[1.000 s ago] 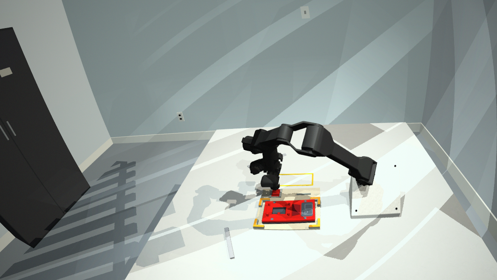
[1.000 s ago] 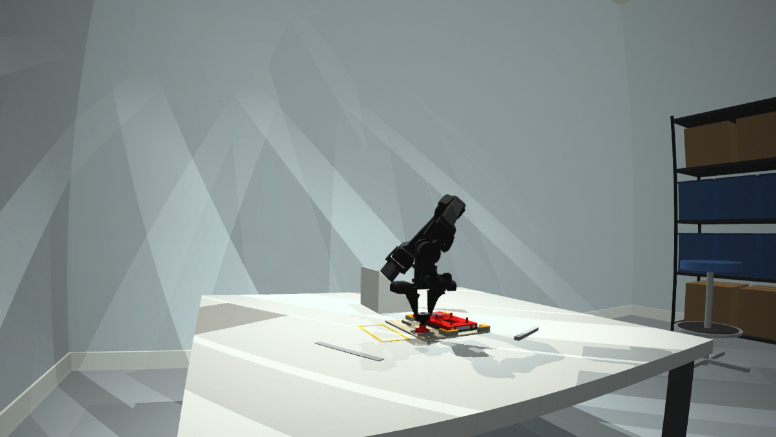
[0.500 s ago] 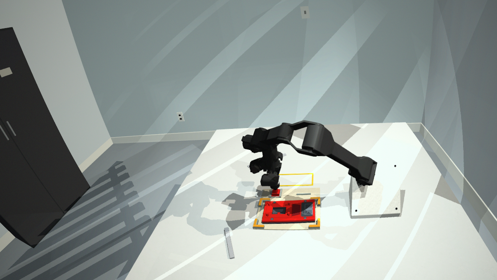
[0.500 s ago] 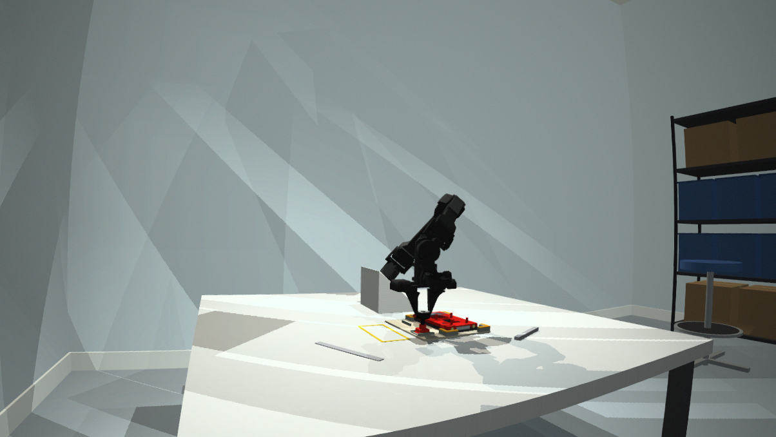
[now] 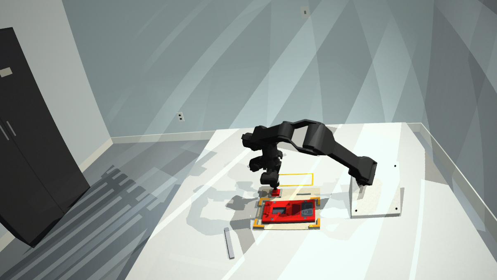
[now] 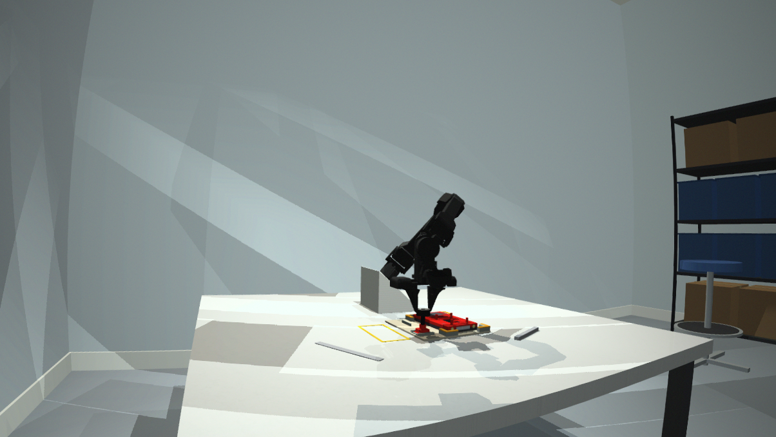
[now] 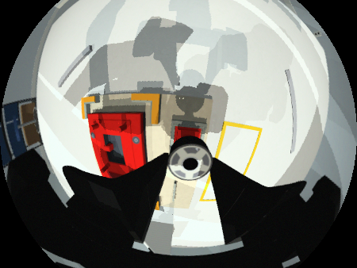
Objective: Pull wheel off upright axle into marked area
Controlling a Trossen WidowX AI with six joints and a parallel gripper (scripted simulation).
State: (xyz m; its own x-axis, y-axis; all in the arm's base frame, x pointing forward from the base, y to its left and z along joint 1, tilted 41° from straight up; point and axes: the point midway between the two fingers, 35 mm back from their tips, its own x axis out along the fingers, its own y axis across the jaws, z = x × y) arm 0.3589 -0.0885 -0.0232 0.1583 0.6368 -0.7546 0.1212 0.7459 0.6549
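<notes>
1. In the wrist view, the gripper (image 7: 189,162) has its two black fingers clamped on the wheel (image 7: 189,160), a grey disc with a dark centre hole, held between the tips.
2. The wheel sits directly over a small red block (image 7: 188,132) on the cream board (image 7: 177,193); whether it has come off the axle cannot be told from this view.
3. In the exterior view the wheel (image 6: 422,310) appears as a dark disc at the fingertips, above a thin red axle (image 6: 421,321) that stands upright on its red base.
4. Just to one side of the axle base lies the marked area (image 5: 296,179), a yellow rectangular outline on the table (image 5: 365,250); the wheel is not inside it.
5. On the other side of the axle base sits a red fixture plate (image 5: 289,210) with orange corner brackets (image 5: 258,225) on the same cream board.
6. A grey bar (image 5: 229,242) lies on the table apart from the board, and a second grey strip (image 6: 349,350) shows in the exterior view.
7. Farther back, the arm (image 5: 313,141) reaches from its base on a pale mounting plate (image 5: 377,203).
8. Beyond the table stand a dark cabinet (image 5: 31,145) and a shelf rack (image 6: 724,216) holding brown and blue boxes, with a round stool (image 6: 709,296) beside it.
</notes>
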